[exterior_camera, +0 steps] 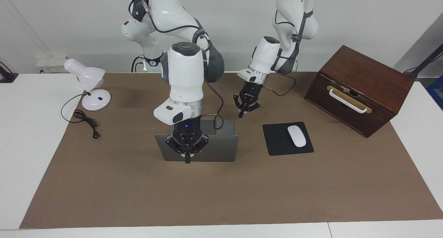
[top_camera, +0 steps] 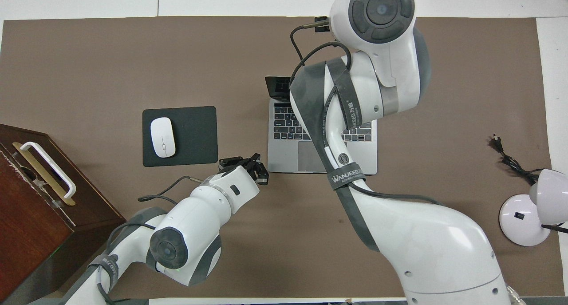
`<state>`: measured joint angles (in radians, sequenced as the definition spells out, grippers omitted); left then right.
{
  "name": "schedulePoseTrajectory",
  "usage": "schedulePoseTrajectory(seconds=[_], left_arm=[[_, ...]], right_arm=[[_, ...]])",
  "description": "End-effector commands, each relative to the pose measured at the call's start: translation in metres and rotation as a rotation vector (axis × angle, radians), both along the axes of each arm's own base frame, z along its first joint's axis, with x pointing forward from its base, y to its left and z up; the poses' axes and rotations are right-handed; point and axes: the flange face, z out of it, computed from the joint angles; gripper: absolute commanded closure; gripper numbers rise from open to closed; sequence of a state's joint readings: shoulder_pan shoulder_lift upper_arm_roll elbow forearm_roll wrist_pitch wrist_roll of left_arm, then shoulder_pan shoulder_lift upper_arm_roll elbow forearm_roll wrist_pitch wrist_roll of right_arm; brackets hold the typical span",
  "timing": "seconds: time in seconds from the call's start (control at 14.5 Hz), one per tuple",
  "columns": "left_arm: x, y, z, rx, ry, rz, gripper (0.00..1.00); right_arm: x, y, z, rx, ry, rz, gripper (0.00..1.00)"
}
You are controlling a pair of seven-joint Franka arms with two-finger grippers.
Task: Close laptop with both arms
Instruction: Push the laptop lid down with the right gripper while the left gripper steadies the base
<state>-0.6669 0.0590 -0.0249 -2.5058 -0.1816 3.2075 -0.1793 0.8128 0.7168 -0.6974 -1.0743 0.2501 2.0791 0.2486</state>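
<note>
The silver-grey laptop stands open in the middle of the brown mat, its lid upright and its back showing in the facing view. Its keyboard deck shows in the overhead view, largely covered by the right arm. My right gripper is shut and hangs in front of the lid's outer face; I cannot tell whether it touches. In the overhead view its own arm hides it. My left gripper is shut and hovers by the deck's corner nearest the robots, toward the left arm's end.
A black mouse pad with a white mouse lies beside the laptop toward the left arm's end. A brown wooden box with a white handle stands past it. A white lamp with a black cord stands at the right arm's end.
</note>
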Motion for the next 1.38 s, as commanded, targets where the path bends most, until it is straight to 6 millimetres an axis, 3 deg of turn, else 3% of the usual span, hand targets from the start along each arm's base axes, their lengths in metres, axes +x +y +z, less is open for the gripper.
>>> schedulePoseTrajectory(seconds=[0.0,0.41,1.31], left_arm=[[-0.005,-0.007,-0.027,-0.002,-0.057,-0.026,1.0],[-0.004,-0.017,-0.046,0.015,-0.134,-0.118,1.0],[-0.01,-0.029,-0.057,0.011,-0.149,-0.152,1.0]], right_arm=[[-0.01,0.004,-0.008,0.038,0.033,-0.019,1.0],[-0.024,0.007,-0.019,0.08,0.162,0.044,1.0],[-0.037,-0.003,-0.032,0.149,0.292,0.053,1.0]])
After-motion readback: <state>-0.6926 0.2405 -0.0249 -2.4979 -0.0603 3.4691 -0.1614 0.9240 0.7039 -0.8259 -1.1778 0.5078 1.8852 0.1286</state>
